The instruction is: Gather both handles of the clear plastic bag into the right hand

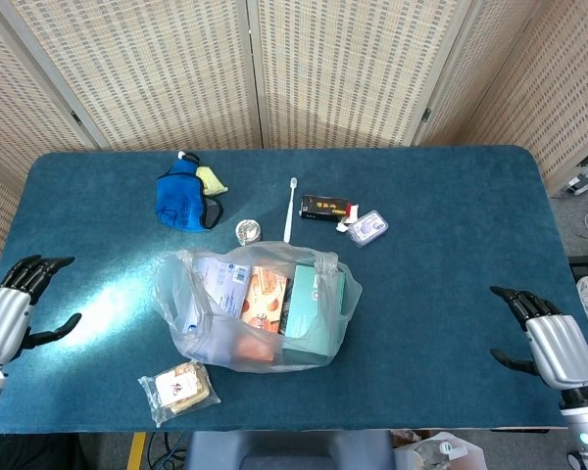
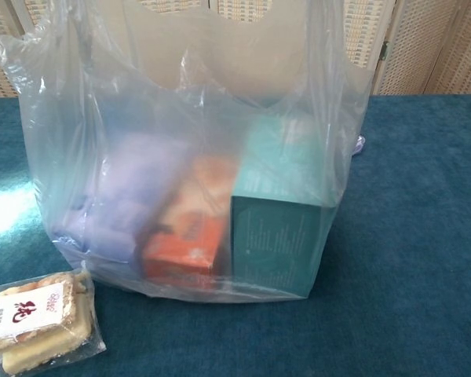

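The clear plastic bag (image 1: 257, 308) stands untouched near the middle of the surface's (image 1: 451, 215) front edge, both handles free, while the right robot hand (image 1: 547, 338) and left robot hand (image 1: 10, 315) hover empty, fingers spread, at opposite side edges (approach stage), so the left must next reach inward to the nearer handle.

In the chest view, the bag's (image 2: 196, 157) handles are cut off by the top edge, and the boxes (image 2: 220, 212) inside are blurred. The snack packet (image 2: 33, 322) is cropped at the near-left corner.
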